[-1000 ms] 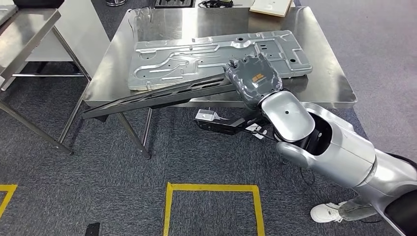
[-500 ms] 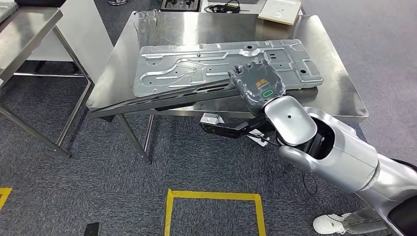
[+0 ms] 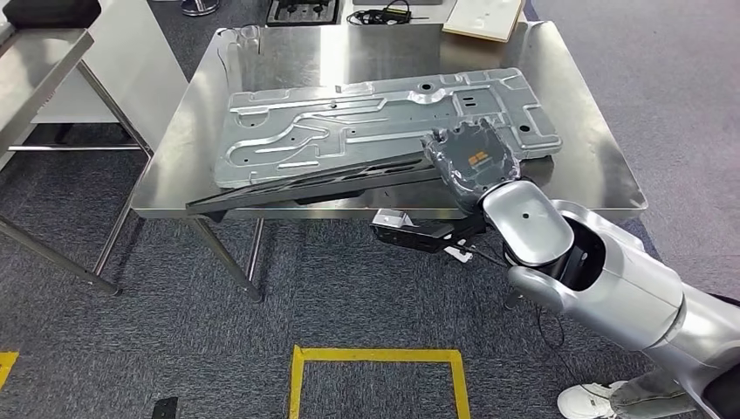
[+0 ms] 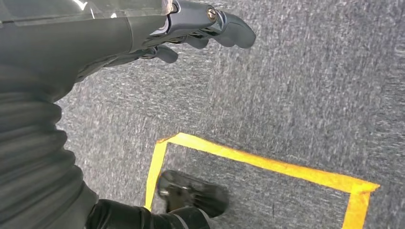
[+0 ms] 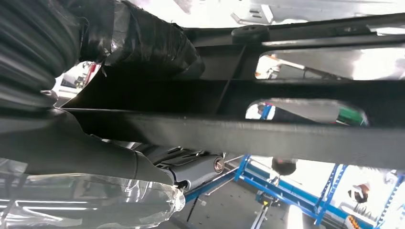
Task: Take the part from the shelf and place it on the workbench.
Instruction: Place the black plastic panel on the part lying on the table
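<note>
Right hand (image 3: 471, 160) grips one long black part (image 3: 314, 180) at its right end; long axis runs left-right along workbench (image 3: 602, 166) front edge, left tip overhanging. Left hand (image 4: 191, 28) holds nothing, fingers loosely extended. Beyond: one grey stamped panel (image 3: 366, 118)

Bright overhead light glares off the workbench (image 3: 593, 166) (wrist views blurred, backlit).

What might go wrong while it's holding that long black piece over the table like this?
The right hand grips the long black part at one end only, so the far end, hanging past the workbench edge, could sag or tip off when released. The part is also held in the air in front of the grey metal panel and might scrape or push it.
</note>
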Controlling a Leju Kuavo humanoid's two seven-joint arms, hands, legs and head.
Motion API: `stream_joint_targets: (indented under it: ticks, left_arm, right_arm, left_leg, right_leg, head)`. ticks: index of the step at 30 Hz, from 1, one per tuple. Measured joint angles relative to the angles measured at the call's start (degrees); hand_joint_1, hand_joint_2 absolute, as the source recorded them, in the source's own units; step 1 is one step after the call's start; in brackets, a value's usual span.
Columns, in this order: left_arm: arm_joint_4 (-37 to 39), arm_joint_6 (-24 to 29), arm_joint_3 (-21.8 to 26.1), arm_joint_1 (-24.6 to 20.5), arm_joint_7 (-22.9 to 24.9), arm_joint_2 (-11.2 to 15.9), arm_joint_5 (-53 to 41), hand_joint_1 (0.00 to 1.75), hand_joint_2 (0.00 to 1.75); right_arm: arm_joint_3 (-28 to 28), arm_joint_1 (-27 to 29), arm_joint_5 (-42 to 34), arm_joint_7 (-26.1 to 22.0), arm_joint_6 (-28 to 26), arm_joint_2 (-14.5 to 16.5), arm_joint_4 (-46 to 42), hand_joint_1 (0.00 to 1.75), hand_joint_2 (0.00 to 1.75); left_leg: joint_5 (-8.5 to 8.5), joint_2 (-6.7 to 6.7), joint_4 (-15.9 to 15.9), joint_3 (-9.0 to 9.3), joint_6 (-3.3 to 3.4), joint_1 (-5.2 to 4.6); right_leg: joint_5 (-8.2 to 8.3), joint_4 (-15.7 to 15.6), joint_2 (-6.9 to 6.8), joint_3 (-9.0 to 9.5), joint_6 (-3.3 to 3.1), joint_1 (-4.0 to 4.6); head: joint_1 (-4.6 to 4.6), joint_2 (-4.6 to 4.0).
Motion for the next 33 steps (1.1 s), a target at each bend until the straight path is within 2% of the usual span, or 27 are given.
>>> stream_joint_targets:
  ticks: [1, 3, 4, 7, 9, 11, 12, 13, 14, 15, 17, 18, 22, 24, 26, 27, 28, 29, 31, 32, 33]
  left_arm:
    - [0.01, 0.02, 0.0, -0.02, -0.03, 0.05, 0.0, 0.0, 1.75]
    - [0.03, 0.09, 0.0, -0.14, -0.08, 0.15, 0.0, 0.0, 1.75]
    - [0.04, 0.13, 0.0, -0.18, -0.08, 0.17, 0.01, 0.0, 1.75]
    - [0.04, 0.26, -0.01, -0.11, -0.03, 0.17, 0.02, 0.0, 1.75]
    - [0.04, 0.32, -0.02, -0.19, 0.03, 0.16, -0.05, 0.0, 1.75]
    - [0.04, 0.32, -0.02, -0.37, 0.07, 0.16, -0.15, 0.0, 1.75]
    - [0.04, 0.32, -0.02, -0.41, 0.07, 0.17, -0.21, 0.0, 1.75]
    - [0.04, 0.32, -0.02, -0.42, 0.04, 0.17, -0.27, 0.0, 1.75]
    - [0.04, 0.33, -0.02, -0.41, -0.01, 0.16, -0.33, 0.0, 1.75]
    - [0.04, 0.33, -0.02, -0.41, -0.08, 0.16, -0.41, 0.0, 1.75]
    - [0.04, 0.37, -0.02, -0.48, -0.25, 0.17, -0.54, 0.0, 1.75]
    - [0.04, 0.39, -0.03, -0.54, -0.31, 0.17, -0.6, 0.0, 1.75]
    - [0.04, 0.46, -0.04, -0.7, -0.3, 0.22, -0.8, 0.0, 1.75]
    - [0.04, 0.49, -0.05, -0.75, -0.09, 0.24, -0.88, 0.0, 1.75]
    - [0.04, 0.52, -0.08, -0.72, 0.1, 0.24, -0.94, 0.0, 1.75]
    - [0.04, 0.54, -0.09, -0.65, 0.18, 0.23, -0.95, 0.0, 1.75]
    - [0.04, 0.54, -0.1, -0.58, 0.22, 0.23, -0.97, 0.0, 1.75]
    - [0.04, 0.54, -0.1, -0.53, 0.26, 0.23, -0.98, 0.0, 1.75]
    - [0.04, 0.54, -0.13, -0.51, 0.27, 0.25, -1.07, 0.0, 1.75]
    - [0.04, 0.54, -0.15, -0.52, 0.27, 0.27, -1.15, 0.0, 1.75]
    - [0.04, 0.54, -0.21, -0.53, 0.27, 0.3, -1.23, 0.0, 1.75]
  right_arm:
    - [-0.09, 0.03, -0.01, 0.0, -0.03, -0.14, 0.0, 1.75, 1.75]
    - [-0.32, 0.13, -0.02, 0.0, -0.11, -0.42, -0.01, 1.75, 1.75]
    - [-0.4, 0.26, -0.03, 0.0, -0.16, -0.52, -0.03, 1.75, 1.75]
    - [-0.64, 0.62, -0.04, -0.13, -0.39, -0.82, -0.13, 1.75, 1.75]
    - [-0.81, 0.78, 0.05, -0.57, -0.82, -0.99, -0.15, 1.75, 1.75]
    - [-0.79, 1.22, 0.49, -1.48, -1.44, -0.85, -0.09, 1.75, 1.75]
    - [-0.67, 1.47, 0.95, -2.14, -1.72, -0.55, 0.0, 1.75, 1.75]
    - [-0.5, 1.63, 1.58, -2.92, -1.95, -0.1, 0.14, 1.75, 1.75]
    - [-0.3, 1.65, 2.32, -3.76, -2.13, 0.53, 0.33, 1.75, 1.75]
    - [-0.07, 1.52, 3.04, -4.58, -2.21, 1.25, 0.56, 1.75, 1.75]
    - [0.4, 1.09, 4.31, -6.01, -2.35, 2.89, 1.04, 1.75, 1.75]
    - [0.69, 0.89, 4.79, -6.58, -2.43, 3.79, 1.27, 1.75, 1.75]
    - [1.54, 0.2, 6.35, -8.24, -2.46, 6.87, 2.2, 1.75, 1.75]
    - [1.8, -0.53, 7.51, -8.86, -2.25, 8.25, 2.94, 1.75, 1.75]
    - [2.14, -1.02, 9.17, -9.32, -1.93, 9.27, 3.84, 1.75, 1.75]
    - [2.33, -1.11, 10.2, -9.42, -1.77, 9.57, 4.27, 1.75, 1.75]
    - [2.48, -1.2, 11.32, -9.44, -1.6, 9.76, 4.62, 1.75, 1.75]
    - [2.58, -1.4, 12.44, -9.37, -1.43, 9.84, 4.92, 1.75, 1.75]
    - [2.61, -2.35, 14.64, -8.95, -0.99, 9.81, 5.39, 1.75, 1.75]
    - [2.61, -3.06, 15.75, -8.63, -0.76, 9.69, 5.6, 1.75, 1.75]
    - [2.6, -3.77, 16.76, -8.33, -0.55, 9.48, 5.75, 1.75, 1.75]
  left_leg:
    - [1.64, 0.0, -3.52, 1.29, 0.32, -0.15]
    - [2.73, -0.01, -7.51, 2.86, 0.91, -0.49]
    - [2.39, -0.02, -7.86, 3.02, 1.13, -0.66]
    - [3.05, 0.07, -8.8, 3.9, 1.71, -0.3]
    - [3.13, 0.17, -9.27, 4.45, 2.12, -0.16]
    - [2.93, 0.12, -9.24, 4.58, 2.48, -0.2]
    - [2.81, 0.07, -9.16, 4.62, 2.53, -0.2]
    - [2.65, 0.01, -9.03, 4.67, 2.51, -0.19]
    - [2.41, -0.06, -8.8, 4.75, 2.39, -0.17]
    - [2.08, -0.12, -8.46, 4.79, 2.18, -0.16]
    - [1.37, -0.19, -7.6, 4.54, 1.57, -0.37]
    - [1.14, -0.19, -7.31, 4.37, 1.26, -0.46]
    - [0.27, -0.14, -6.43, 4.05, 0.23, -0.27]
    - [-2.08, -0.06, -2.03, 2.0, -0.41, -0.11]
    - [-4.74, -0.03, 4.98, -1.75, -0.82, 0.02]
    - [-5.1, -0.03, 7.35, -3.24, -0.92, 0.07]
    - [-4.4, -0.03, 7.84, -3.87, -0.94, 0.11]
    - [-2.72, -0.02, 6.2, -3.45, -0.87, 0.13]
    - [1.42, -0.04, -1.19, -0.3, -0.52, 0.13]
    - [2.59, -0.05, -4.5, 1.26, -0.27, 0.01]
    - [3.04, -0.07, -6.58, 2.29, -0.02, -0.13]
  right_leg:
    - [-0.19, 0.0, 0.01, 0.28, 0.14, 0.07]
    - [-0.43, 0.0, 0.05, 0.32, 0.59, 0.15]
    - [-0.5, -0.03, 0.06, 0.32, 0.89, 0.16]
    - [-1.39, 0.88, -0.08, 0.18, 1.86, 0.19]
    - [-3.95, 5.51, -0.27, -2.0, 2.24, 0.16]
    - [-6.78, 12.4, -0.32, -5.69, 2.43, 0.15]
    - [-7.02, 14.4, -0.33, -6.95, 2.5, 0.08]
    - [-6.26, 14.59, -0.36, -7.33, 2.54, -0.01]
    - [-4.52, 12.61, -0.38, -6.6, 2.55, -0.14]
    - [-2.42, 9.1, -0.41, -5.09, 2.5, -0.28]
    - [-0.19, 3.1, -0.41, -2.18, 2.21, -0.32]
    - [-0.05, 1.69, -0.38, -1.53, 2.0, -0.23]
    - [-0.44, 1.08, -0.43, -1.11, 0.78, -0.16]
    - [-0.56, 0.88, -0.54, -0.73, 0.23, -0.32]
    - [-0.79, 0.89, -0.56, -0.48, -0.12, -0.23]
    - [-0.92, 0.9, -0.57, -0.33, -0.2, -0.18]
    - [-1.07, 0.91, -0.57, -0.15, -0.23, -0.13]
    - [-1.22, 0.93, -0.57, 0.06, -0.2, -0.11]
    - [-1.53, 0.9, -0.52, 0.52, 0.0, -0.07]
    - [-1.66, 0.89, -0.45, 0.63, 0.18, -0.01]
    - [-1.74, 0.83, -0.39, 0.69, 0.43, 0.04]
  head:
    - [0.02, -0.01]
    - [0.04, -0.01]
    - [0.06, -0.01]
    - [0.11, -0.01]
    - [0.18, -0.01]
    - [0.2, -0.01]
    - [0.2, -0.01]
    - [0.21, -0.01]
    - [0.21, -0.01]
    - [0.22, -0.01]
    - [0.19, -0.01]
    - [0.15, -0.01]
    - [-0.03, -0.01]
    - [-0.33, -0.01]
    - [-0.49, -0.01]
    - [-0.48, -0.01]
    - [-0.48, -0.01]
    - [-0.48, 0.0]
    - [-0.47, 0.0]
    - [-0.46, 0.01]
    - [-0.46, 0.01]
